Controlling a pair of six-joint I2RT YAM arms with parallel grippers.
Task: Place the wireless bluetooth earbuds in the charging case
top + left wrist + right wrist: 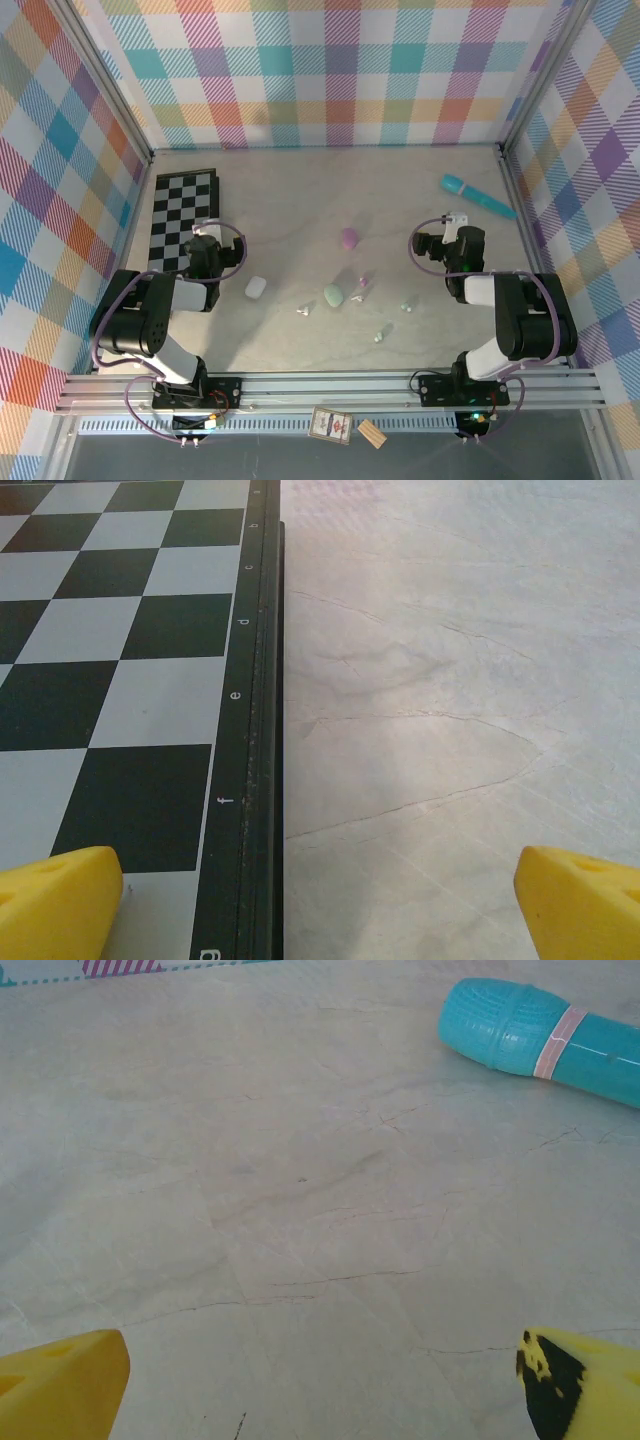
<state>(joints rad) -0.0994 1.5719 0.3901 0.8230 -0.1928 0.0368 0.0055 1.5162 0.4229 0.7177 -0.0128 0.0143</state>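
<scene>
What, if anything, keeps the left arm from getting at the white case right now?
Probably nothing; it looks reachable. The left gripper stands open and empty, and the white case lies on bare table close to its right, with nothing between them. The checkerboard sits on its other side.

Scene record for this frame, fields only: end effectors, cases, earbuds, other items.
left end effector: open, empty, above chessboard edge
right end effector: open, empty, teal wand ahead
cases: purple case, white case, mint case, apart on table
earbuds: five, loose on the table near mint case
</scene>
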